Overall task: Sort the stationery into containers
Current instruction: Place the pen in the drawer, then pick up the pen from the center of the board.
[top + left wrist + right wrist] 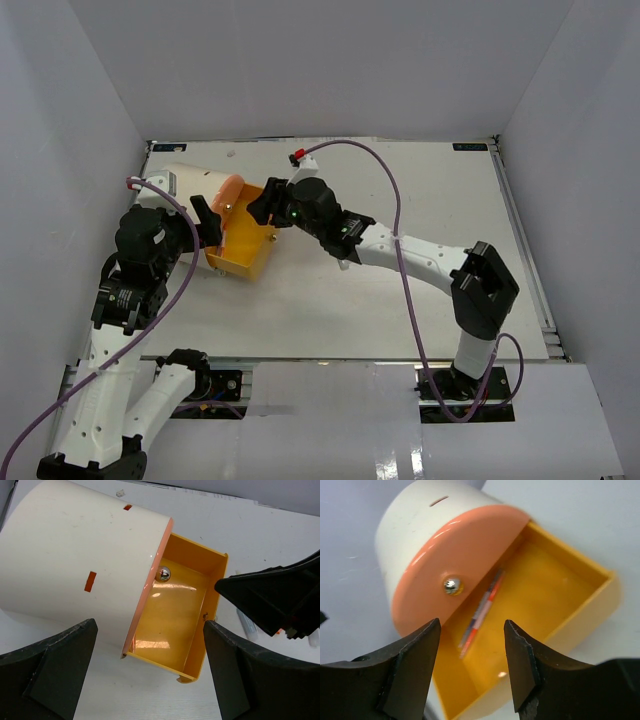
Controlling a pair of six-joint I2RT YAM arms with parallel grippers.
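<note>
The container is a cream cylinder (185,183) lying on its side, with an orange round face (455,560) and a metal knob (451,585). Its yellow drawer (243,247) is pulled out. In the right wrist view a thin pen (482,611) with red and blue bands shows blurred inside the drawer (555,595), along the orange face. My right gripper (472,665) hangs open above the drawer with nothing between its fingers. My left gripper (150,680) is wide open, straddling the drawer's (175,620) front end without touching it. Other pen-like items are in view outside the drawer.
In the left wrist view a pale pen-like item (247,625) shows by the drawer's outer wall under the right gripper's black finger (275,600); whether it rests on the table I cannot tell. White walls enclose the table (430,200) on three sides.
</note>
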